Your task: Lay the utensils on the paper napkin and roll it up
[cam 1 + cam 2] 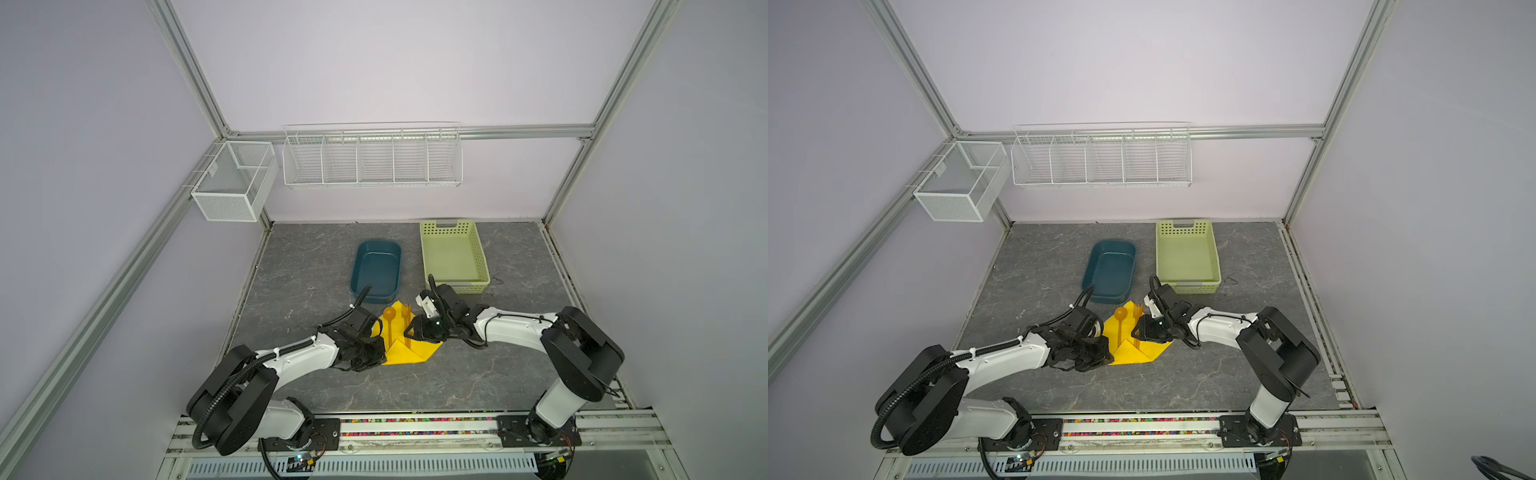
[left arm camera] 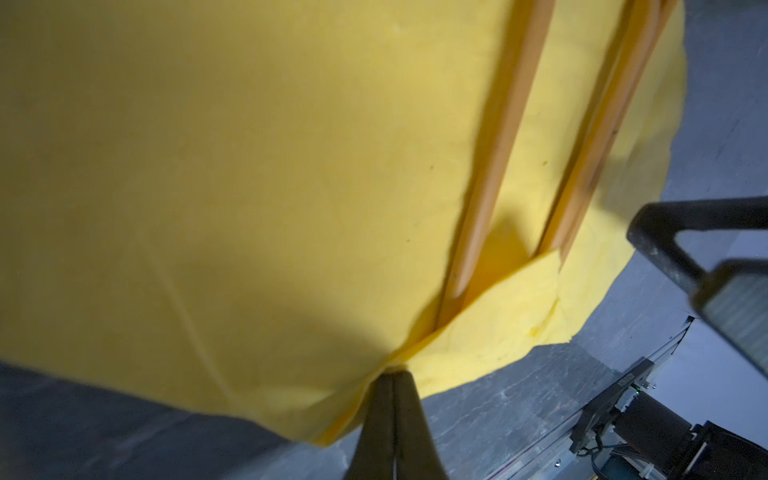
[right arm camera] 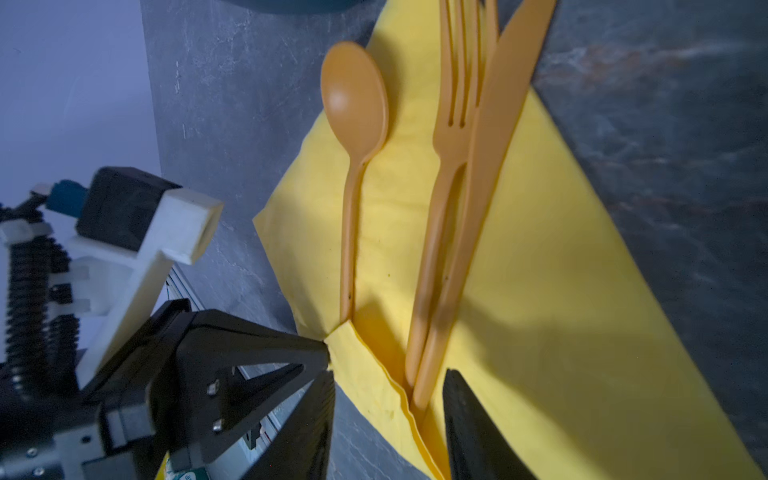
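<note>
On napkin [image 3: 561, 291]: spoon [image 3: 355, 104], fork [image 3: 453, 137], knife [image 3: 498, 124], heads toward 12 o'clock
Left pincer [image 2: 392, 374]: pinching napkin fold
Right pincer [image 3: 390, 374]: parted, clamping nothing

Plain pale lilac walls [image 1: 415, 62] on three sides, braced by silver aluminium frame bars [image 1: 519, 132]. White wire rack with five compartments [image 1: 372, 160] hangs on the back wall; white mesh box [image 1: 232, 187] is fixed to the left bar. Grey marble-patterned tabletop [image 1: 498, 374], evenly lit. Dark teal plastic tub [image 1: 356, 266] and pale green perforated basket [image 1: 482, 257] stand side by side near the back, apart. Metal mounting rail [image 1: 415, 432] runs along the front edge.
</note>
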